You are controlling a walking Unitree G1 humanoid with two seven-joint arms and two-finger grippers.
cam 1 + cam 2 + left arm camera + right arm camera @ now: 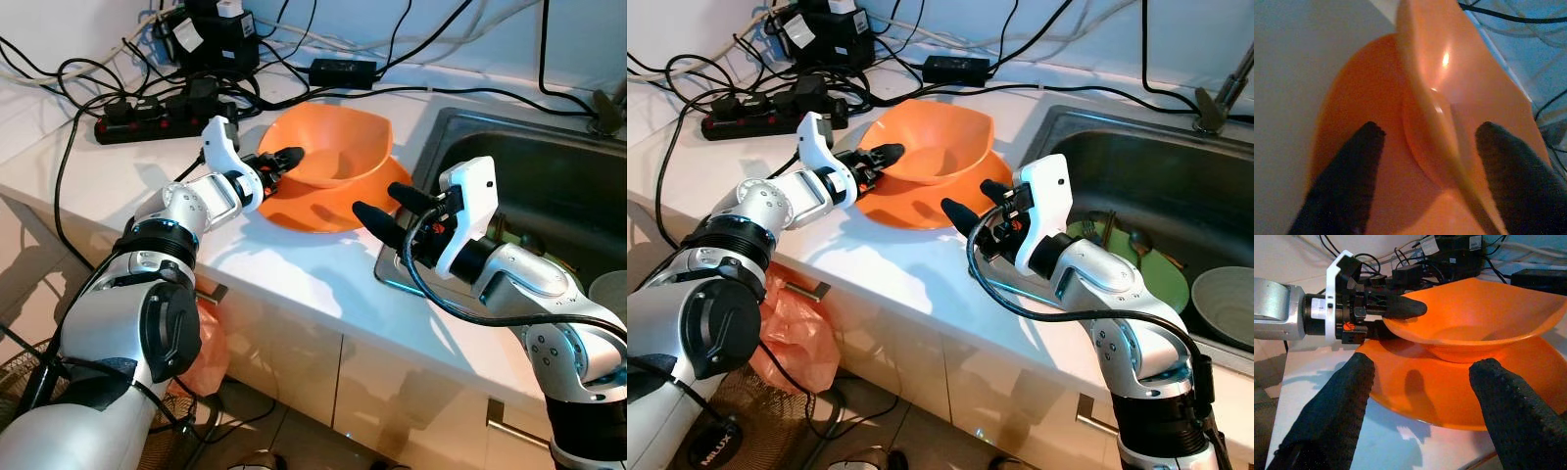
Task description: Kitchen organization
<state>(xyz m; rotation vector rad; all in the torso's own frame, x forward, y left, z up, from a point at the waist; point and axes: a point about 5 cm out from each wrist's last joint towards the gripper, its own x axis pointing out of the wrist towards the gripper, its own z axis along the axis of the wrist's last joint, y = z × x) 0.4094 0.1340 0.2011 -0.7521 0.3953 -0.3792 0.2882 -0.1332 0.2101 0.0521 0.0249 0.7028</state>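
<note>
Orange bowl (338, 147): glossy plastic, wide and shallow, rim flaring into soft corners, smooth inside with a paler sheen at the bottom. Sitting on a flat orange plate (313, 211) of the same colour, both on the white worktop (294, 279), just beside the sink (549, 186) on its left.

Left end effector (282, 162) at the bowl's rim on the side away from the sink, fingers spread open and straddling the thin rim, one black finger (1347, 186) outside the wall above the plate, the other inside the bowl; contact with the rim not clear enough to call a grip.

Right end effector (387, 211) near the plate's edge toward the sink, low over the worktop, fingers wide apart and holding nothing, pointing at bowl and plate.

Behind the bowl, away from the sink's front corner: a black power strip (147, 113) and a tangle of cables (294, 49). Inside the sink: a green plate (1146, 269) with cutlery, and a pale bowl (1225, 304).
</note>
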